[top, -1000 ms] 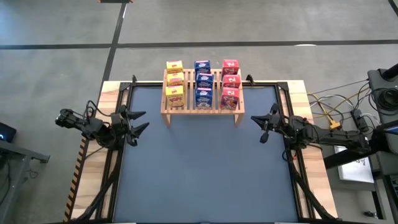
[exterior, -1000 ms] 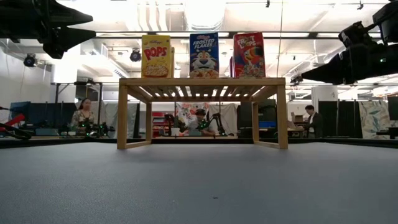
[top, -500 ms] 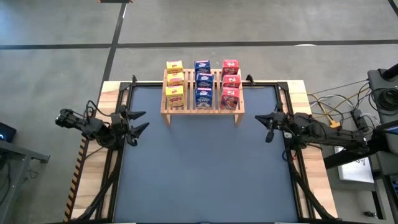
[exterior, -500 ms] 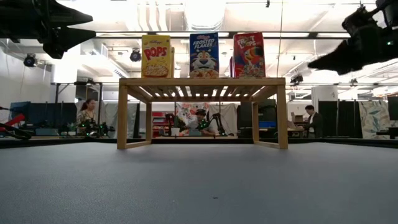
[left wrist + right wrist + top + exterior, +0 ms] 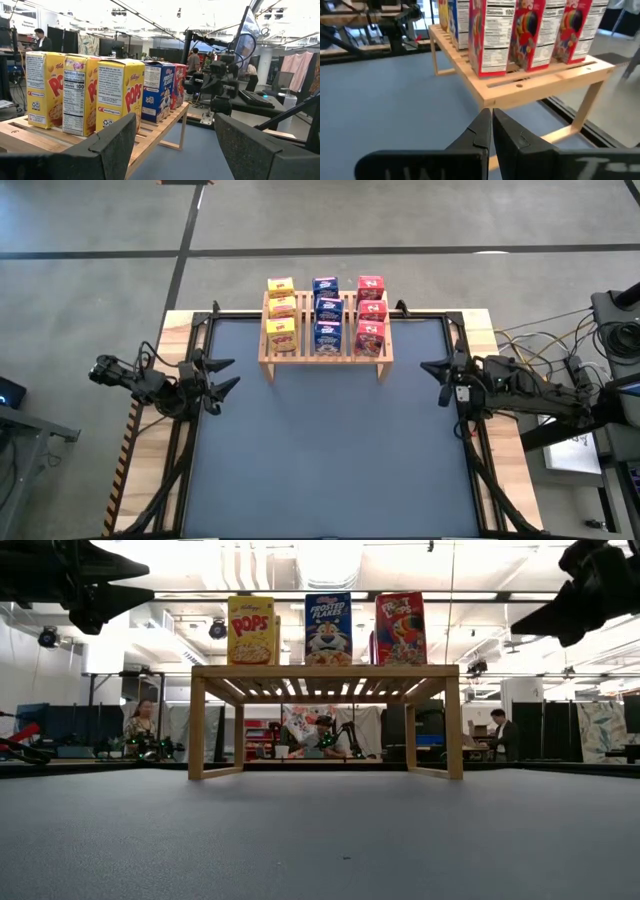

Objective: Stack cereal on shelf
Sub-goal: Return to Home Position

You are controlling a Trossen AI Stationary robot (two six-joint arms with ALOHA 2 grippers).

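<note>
The wooden slatted rack [image 5: 325, 358] [image 5: 325, 671] stands at the table's far edge. Nine cereal boxes stand upright on its slats in three rows: yellow [image 5: 281, 315] [image 5: 75, 92], blue [image 5: 326, 315] [image 5: 328, 628] and red [image 5: 370, 315] [image 5: 530, 30]. My left gripper [image 5: 228, 373] [image 5: 175, 120] hovers open near the table's left edge, left of the rack. My right gripper [image 5: 432, 370] [image 5: 491, 117] hovers shut near the right edge, beside the rack's right end. Neither touches anything.
The dark blue-grey tabletop [image 5: 325, 450] spreads bare in front of the rack. Black frame rails [image 5: 185, 430] and wooden borders run along both sides. Cables [image 5: 540, 370] lie beyond the right edge. People sit in the room behind [image 5: 135, 725].
My right gripper has drawn back toward the table's right edge and risen. The left arm, rack and boxes have stayed put.
</note>
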